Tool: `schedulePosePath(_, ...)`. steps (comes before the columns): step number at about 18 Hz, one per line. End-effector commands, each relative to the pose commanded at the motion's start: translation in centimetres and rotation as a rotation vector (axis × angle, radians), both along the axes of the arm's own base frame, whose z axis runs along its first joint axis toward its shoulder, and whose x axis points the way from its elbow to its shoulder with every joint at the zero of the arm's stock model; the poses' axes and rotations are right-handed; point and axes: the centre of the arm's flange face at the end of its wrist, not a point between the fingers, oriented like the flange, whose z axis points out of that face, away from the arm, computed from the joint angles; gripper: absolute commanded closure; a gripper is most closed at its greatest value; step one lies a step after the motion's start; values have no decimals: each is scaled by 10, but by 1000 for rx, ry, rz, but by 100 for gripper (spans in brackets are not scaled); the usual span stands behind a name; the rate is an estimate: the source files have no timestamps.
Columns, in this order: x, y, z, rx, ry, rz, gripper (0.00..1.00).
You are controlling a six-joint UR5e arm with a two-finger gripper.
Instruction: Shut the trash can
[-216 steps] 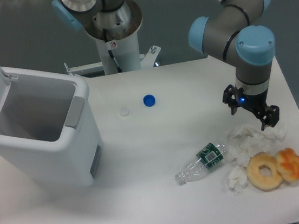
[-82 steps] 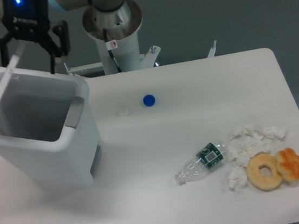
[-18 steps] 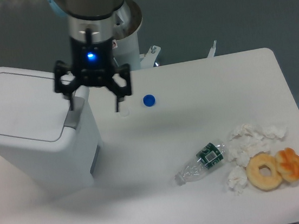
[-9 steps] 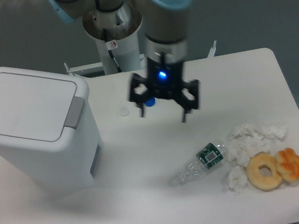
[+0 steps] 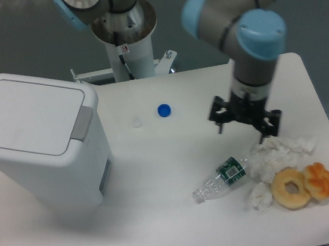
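The trash can (image 5: pixel 38 144) lid sits flat, so closing looks done; the empty, spread end effector (image 5: pixel 246 126) should simply stay clear of it.

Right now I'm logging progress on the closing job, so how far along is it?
It looks done: the trash can has its lid lying flat, with the grey latch tab at the front edge. Nothing is in hand; the gripper is open and empty above the table, near the crumpled tissues. Nothing visible remains.
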Motion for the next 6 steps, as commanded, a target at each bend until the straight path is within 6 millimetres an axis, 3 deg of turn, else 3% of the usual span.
schedulePosePath(2,-10,-1,-9,-12,36,3,0)
schedulePosePath(6,-10,-3,-16,-36,34,10,0)
